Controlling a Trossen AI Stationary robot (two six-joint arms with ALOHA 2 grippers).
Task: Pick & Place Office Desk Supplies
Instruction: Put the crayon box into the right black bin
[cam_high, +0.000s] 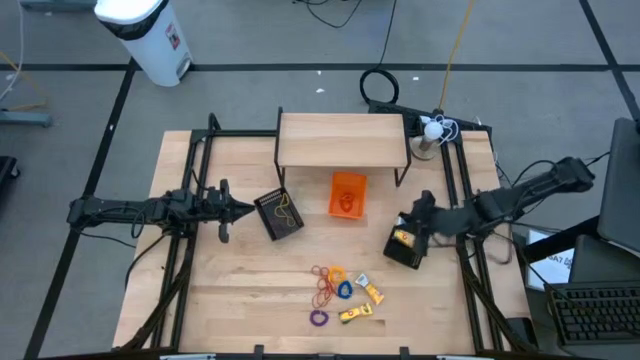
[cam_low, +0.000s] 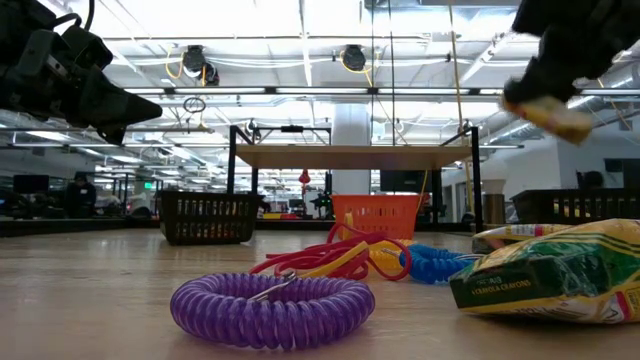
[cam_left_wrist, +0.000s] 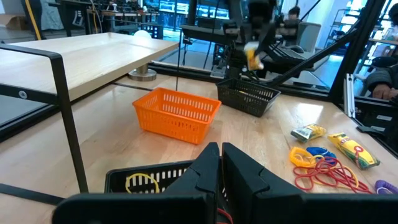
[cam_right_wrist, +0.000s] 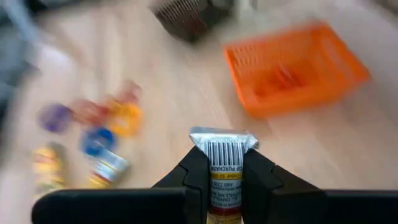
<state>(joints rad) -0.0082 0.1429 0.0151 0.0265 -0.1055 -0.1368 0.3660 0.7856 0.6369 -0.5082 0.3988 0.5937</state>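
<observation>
Purple coil ring (cam_low: 272, 308) is lying closest to the low camera, on the table (cam_high: 230, 290), with red rubber bands (cam_low: 335, 258), a blue coil (cam_low: 432, 263) and a yellow-green packet (cam_low: 545, 280) just behind it. From above, the loose supplies are sitting as one cluster at the table's front centre.

Right tool (cam_right_wrist: 225, 169) is pinching a small yellow-and-white packet (cam_right_wrist: 224, 163) by its crimped end, raised off the table and hovering over the black basket on the right (cam_high: 404, 247). Left tool (cam_left_wrist: 221, 165) is clenched on nothing, waiting above the other black basket (cam_high: 279, 213), which is holding a yellow band. Orange basket (cam_high: 347, 194) is sitting between them with something red inside.

Handling, my read:
- packets are looking light, crinkly and slick; the flat sealed end is the best place to grip, the body may squash or slip
- rubber bands are thin and floppy, likely to snag on each other
- coil rings are springy; pinching across one side of the coil should be working best

Writing: barcode is showing on the held packet, digits beneath too blurred. Table packet's print is not resolving well enough to read.
</observation>
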